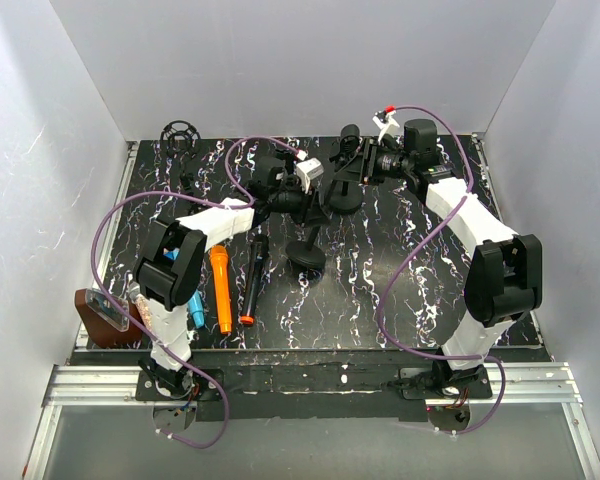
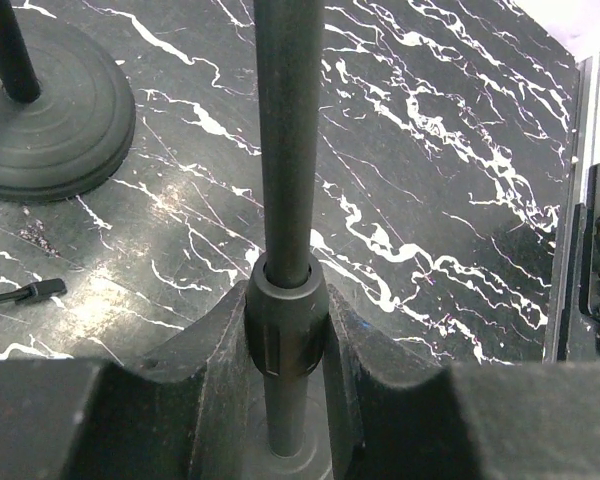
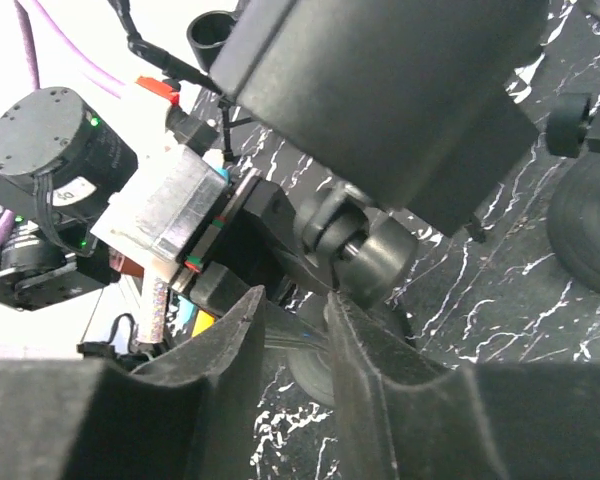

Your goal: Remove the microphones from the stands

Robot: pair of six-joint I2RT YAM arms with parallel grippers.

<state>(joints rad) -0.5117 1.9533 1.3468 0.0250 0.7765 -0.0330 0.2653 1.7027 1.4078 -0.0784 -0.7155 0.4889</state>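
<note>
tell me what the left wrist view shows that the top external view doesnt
Only the left wrist view: a close look at the left claw closed on the collar of a stand pole, fingers against both sides. Only the top external view: the right arm, an orange microphone and a black microphone lying flat, and a shock mount at the back left. Both: the black marbled table and a round stand base.
</note>
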